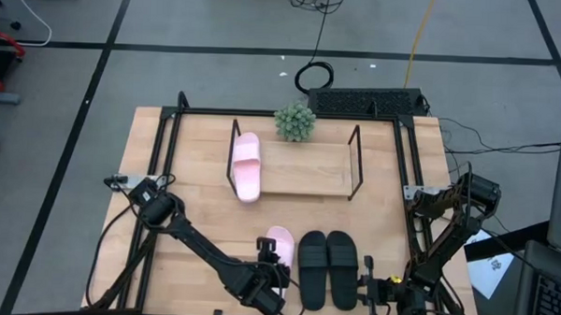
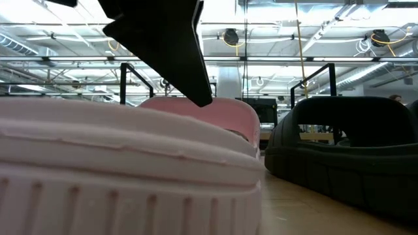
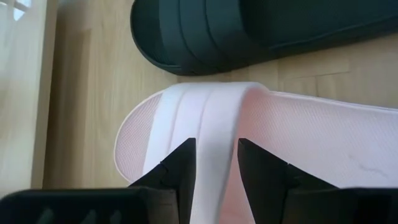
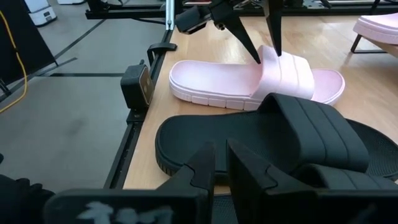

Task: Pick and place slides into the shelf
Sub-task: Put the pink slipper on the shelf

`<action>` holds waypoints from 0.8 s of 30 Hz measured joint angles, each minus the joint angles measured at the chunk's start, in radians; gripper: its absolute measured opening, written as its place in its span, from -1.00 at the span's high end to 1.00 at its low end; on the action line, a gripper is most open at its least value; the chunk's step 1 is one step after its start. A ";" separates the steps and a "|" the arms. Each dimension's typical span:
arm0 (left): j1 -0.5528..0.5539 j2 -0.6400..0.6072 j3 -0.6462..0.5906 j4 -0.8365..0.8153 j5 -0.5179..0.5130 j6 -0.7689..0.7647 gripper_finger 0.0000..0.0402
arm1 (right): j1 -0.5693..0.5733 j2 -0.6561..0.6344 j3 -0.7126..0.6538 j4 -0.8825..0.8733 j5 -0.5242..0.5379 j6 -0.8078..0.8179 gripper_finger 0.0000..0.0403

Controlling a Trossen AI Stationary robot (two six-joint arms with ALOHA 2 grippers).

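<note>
While one pale pink slide (image 1: 246,166) already lay on the left part of the shelf (image 1: 303,168), the second pale pink slide (image 1: 279,243) was on the tabletop (image 1: 204,202) near the front edge, just beside the pair of black slides (image 1: 328,268). The left gripper (image 3: 216,163) was down at this second pink slide, and its two fingers (image 3: 181,165) stood on either side of the wide strap's rear edge, one over the strap and one over the opening behind it. In the right wrist view the same fingers came down onto the strap from above. The jaws were still parted around the strap's rear edge, so I cannot say that the grip was firm yet; the slide rested flat on the wood. The right gripper (image 4: 219,163) waited at the front right of the table, low beside the black slides, with its fingers nearly together and holding nothing.

I judge that the step in hand was picking the second pink slide. The next move probably calls for closing fully on the strap, lifting the slide straight up, and carrying it to the free board of the shelf next to the first pink slide, without hitting the dark end frame (image 1: 234,147).
</note>
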 joint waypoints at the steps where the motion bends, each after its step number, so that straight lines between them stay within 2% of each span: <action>1: 0.000 0.000 0.000 0.000 0.000 0.000 0.40 | 0.000 0.000 0.000 0.000 0.000 0.000 0.85; 24: 0.000 0.000 0.000 0.002 0.018 -0.040 0.40 | 0.000 0.000 0.000 0.000 0.000 0.000 0.85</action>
